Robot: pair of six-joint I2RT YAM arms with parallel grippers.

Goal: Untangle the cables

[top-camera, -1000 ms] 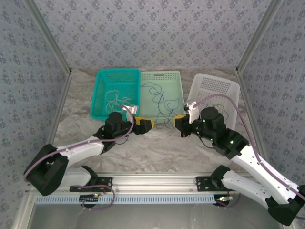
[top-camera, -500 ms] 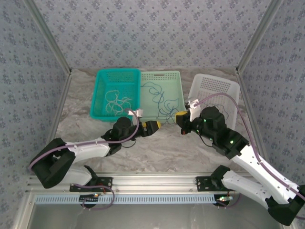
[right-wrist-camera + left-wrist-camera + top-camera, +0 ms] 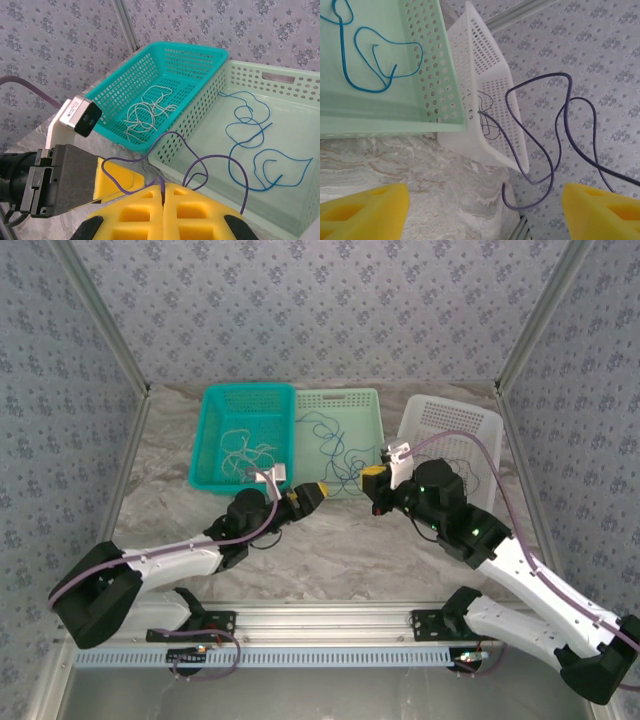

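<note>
Cables [image 3: 147, 111]: blue, purple, cream loops

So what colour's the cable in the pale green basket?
The cable is blue, clearest in the right wrist view.

Cream cable [image 3: 343, 55] — teal basket [image 3: 150, 70].

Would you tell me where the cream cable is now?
Top view: the cream cable lies coiled in the teal basket, left of the pale green basket.
</note>
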